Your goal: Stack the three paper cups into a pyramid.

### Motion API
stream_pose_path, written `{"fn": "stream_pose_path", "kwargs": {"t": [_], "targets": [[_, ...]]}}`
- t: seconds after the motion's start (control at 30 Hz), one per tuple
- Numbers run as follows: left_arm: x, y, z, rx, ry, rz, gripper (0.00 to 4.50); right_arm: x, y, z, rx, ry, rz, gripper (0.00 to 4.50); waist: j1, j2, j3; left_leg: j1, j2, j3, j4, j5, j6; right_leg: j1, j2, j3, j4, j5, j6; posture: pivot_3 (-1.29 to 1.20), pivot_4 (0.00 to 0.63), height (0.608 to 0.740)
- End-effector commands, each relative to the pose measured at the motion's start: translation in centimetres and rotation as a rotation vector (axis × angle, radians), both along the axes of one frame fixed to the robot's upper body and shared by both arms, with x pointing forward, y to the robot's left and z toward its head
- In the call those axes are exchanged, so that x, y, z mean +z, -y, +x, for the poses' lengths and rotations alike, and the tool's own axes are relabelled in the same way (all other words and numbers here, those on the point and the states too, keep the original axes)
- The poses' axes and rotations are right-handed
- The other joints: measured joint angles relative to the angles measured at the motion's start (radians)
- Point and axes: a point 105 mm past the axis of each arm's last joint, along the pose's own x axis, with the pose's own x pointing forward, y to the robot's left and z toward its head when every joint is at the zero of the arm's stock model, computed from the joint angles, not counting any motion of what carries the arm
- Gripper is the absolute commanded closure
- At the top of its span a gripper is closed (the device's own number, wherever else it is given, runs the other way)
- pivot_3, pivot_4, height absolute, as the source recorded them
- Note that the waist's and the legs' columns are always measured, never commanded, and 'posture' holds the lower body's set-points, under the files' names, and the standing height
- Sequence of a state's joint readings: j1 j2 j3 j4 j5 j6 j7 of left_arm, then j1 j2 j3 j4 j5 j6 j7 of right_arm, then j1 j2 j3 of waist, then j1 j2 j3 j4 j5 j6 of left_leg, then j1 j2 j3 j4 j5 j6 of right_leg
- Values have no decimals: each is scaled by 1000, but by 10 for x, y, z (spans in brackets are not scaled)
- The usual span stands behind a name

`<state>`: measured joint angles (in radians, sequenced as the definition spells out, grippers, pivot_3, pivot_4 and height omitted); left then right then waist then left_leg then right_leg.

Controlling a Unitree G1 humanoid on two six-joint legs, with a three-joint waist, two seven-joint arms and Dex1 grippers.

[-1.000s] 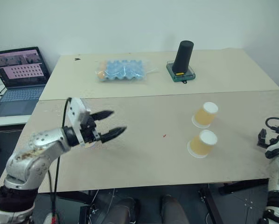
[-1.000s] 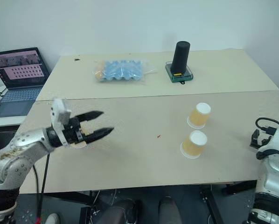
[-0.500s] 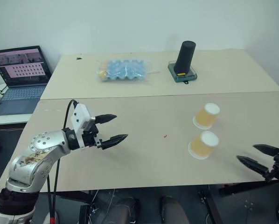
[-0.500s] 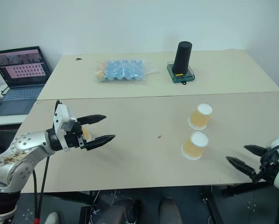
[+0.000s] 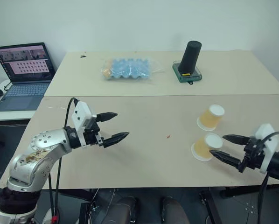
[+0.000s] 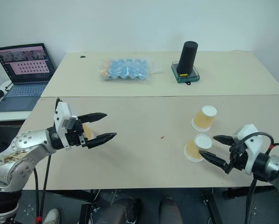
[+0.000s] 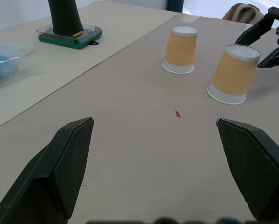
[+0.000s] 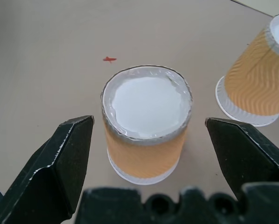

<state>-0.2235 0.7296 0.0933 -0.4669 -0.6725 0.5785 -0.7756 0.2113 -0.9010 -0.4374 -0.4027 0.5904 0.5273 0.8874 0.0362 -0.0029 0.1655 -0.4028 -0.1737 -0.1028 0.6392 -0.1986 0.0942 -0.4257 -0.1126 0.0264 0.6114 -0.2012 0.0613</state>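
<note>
Three inverted orange-tan cups (image 5: 206, 131), white-based

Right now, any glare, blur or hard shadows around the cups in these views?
Left eye view: even light, only soft shadows under near cup and far cup, no glare. Right wrist view: the cup is sharp, right gripper fingers slightly soft. Left wrist view: left gripper fingers sharp.

Silver metal left arm, scuffed brown, trailing a black cable; white wrist blocks; each gripper (image 5: 112, 127) has two black tapered fingers (image 5: 226, 159)
</note>
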Motion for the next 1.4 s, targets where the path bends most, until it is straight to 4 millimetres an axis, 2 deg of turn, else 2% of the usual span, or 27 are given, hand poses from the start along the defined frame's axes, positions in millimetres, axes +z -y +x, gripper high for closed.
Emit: {"fn": "stream_pose_path", "kwargs": {"t": [0.03,0.43,0.57,0.63,0.67,0.83,0.97,1.17,1.23,1.4], "targets": [[12,1,-5,-5,48,-4,0,7,-6,5,11,43,-10,40,1,0,0,0,0,0,0,0,0,0,0,0,0,0,0,0,150,740],[13,-2,-6,13,46,0,0,4,-18,18,27,56,2,40,2,0,0,1,0,1,0,0,0,0,1,0,0,0,0,0,150,740],[12,-3,-6,17,48,5,0,4,-17,21,19,61,-4,1004,2,0,0,1,0,1,0,0,0,1,1,0,0,0,0,0,150,740],[12,-3,-6,16,46,5,0,5,-19,24,22,73,-2,1650,2,0,0,1,0,1,0,0,0,1,1,0,0,0,0,0,150,740],[11,-3,-6,18,45,4,0,7,-19,26,21,79,1,1790,2,0,0,1,0,1,0,0,0,1,1,0,0,0,0,0,150,740],[10,-3,-8,18,44,11,0,16,-25,30,41,106,12,1801,2,0,0,2,1,1,0,0,-1,1,1,0,1,0,-1,0,150,740],[8,-3,-11,15,39,17,0,51,-46,36,131,195,87,1801,-5,0,0,2,0,2,0,0,-1,1,1,0,0,1,-1,0,150,740],[9,-6,-14,32,43,27,0,87,-82,36,319,254,145,1801,-7,-1,1,1,2,2,0,0,-1,0,1,0,0,1,-1,0,150,740],[5,-11,-16,52,40,50,0,88,-106,40,420,248,157,1801,-14,-1,1,1,1,2,0,0,-1,0,1,0,0,2,-2,0,150,740],[5,-20,-20,93,42,60,0,60,-156,63,550,187,97,1801,-27,-5,2,3,4,2,0,0,-1,-1,1,0,0,3,-3,0,150,740]]}}
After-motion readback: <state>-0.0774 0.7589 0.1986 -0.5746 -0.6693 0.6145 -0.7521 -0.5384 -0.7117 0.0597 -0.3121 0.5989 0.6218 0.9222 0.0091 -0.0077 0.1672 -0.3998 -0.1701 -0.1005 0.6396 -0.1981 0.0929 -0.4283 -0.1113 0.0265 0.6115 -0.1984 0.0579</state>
